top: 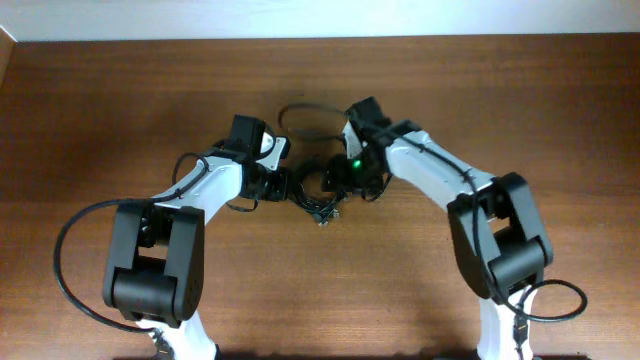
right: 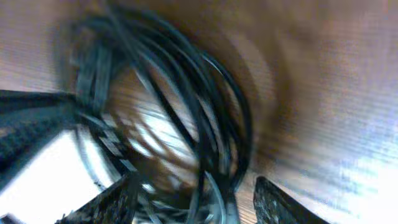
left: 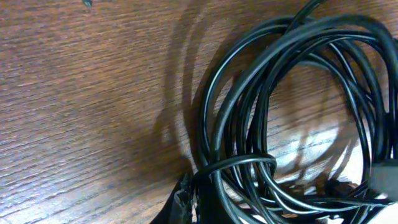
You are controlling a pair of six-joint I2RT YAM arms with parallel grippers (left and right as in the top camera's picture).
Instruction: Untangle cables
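Observation:
The cables (top: 318, 203) are a small knotted bundle of thin black cords at the table's middle. My left gripper (top: 286, 187) is at the bundle's left side. In the left wrist view its jaws (left: 200, 205) look closed beside the cords (left: 273, 93), which coil out ahead. My right gripper (top: 345, 180) is at the bundle's right side. In the blurred right wrist view its fingers (right: 199, 205) are spread wide, with strands of the coil (right: 186, 93) between them.
The wooden table (top: 520, 90) runs wide on both sides. Thick black arm cables loop at the lower left (top: 70, 250) and lower right (top: 565, 300). The table's back edge (top: 320, 38) meets a pale wall.

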